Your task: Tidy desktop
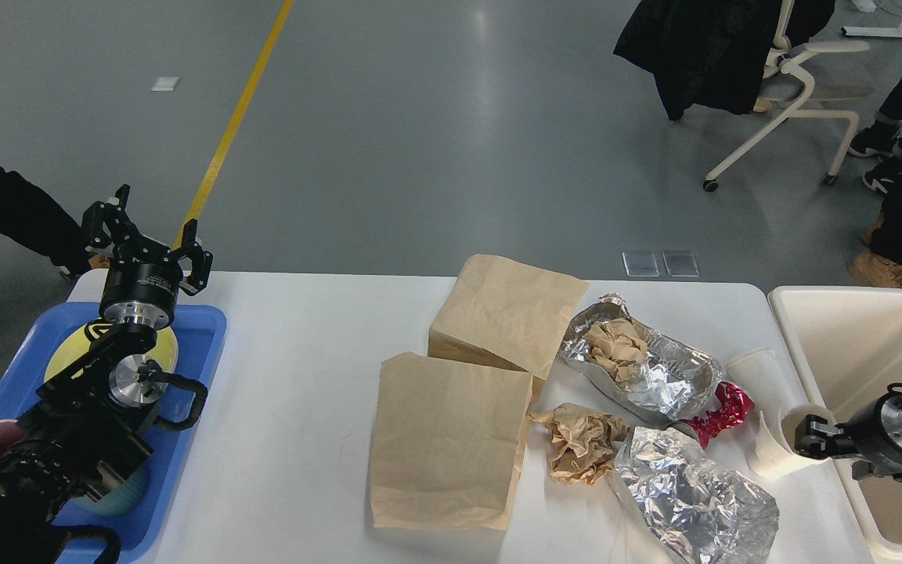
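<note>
The white desktop carries two flat brown paper bags. Right of them lie a foil tray holding crumpled brown paper, a loose brown paper wad, crumpled foil and a red wrapper. Two white paper cups lie near the right edge. My right gripper is closed on the nearer cup's rim, with one finger at its mouth. My left gripper is open and empty above the far edge of the blue tray.
A cream bin stands against the table's right edge, under my right arm. The blue tray holds a yellow plate and other dishes, partly hidden by my left arm. A chair with a black coat and people's legs are on the floor beyond.
</note>
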`<action>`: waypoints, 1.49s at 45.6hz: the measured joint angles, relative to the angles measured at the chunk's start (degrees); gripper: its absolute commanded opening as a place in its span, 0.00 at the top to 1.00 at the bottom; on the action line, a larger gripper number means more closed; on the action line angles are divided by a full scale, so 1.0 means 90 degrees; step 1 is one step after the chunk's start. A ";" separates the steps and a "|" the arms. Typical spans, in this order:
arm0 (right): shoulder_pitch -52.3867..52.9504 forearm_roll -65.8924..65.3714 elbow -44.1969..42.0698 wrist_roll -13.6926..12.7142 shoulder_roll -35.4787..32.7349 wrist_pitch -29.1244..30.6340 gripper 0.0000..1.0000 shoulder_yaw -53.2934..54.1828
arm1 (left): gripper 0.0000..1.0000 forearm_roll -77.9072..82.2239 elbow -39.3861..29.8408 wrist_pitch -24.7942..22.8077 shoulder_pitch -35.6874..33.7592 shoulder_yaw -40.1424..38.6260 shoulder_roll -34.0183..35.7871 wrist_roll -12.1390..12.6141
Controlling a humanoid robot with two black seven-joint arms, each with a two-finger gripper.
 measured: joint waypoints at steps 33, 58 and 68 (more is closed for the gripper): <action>0.1200 -0.0320 0.0070 0.0001 -0.0752 0.1569 1.00 -0.0127 | 0.04 0.0000 0.0000 0.0000 0.0000 0.0000 0.0000 0.0000; 0.4030 -0.1669 0.0011 0.0010 -0.1393 0.3869 1.00 -0.1244 | 0.04 0.0000 0.0000 0.0000 0.0000 0.0000 0.0000 0.0000; 0.2762 -0.1638 -0.0926 -0.0001 -0.1452 0.3871 1.00 -0.1136 | 0.04 0.0000 0.0000 0.0000 0.0000 0.0000 0.0000 0.0000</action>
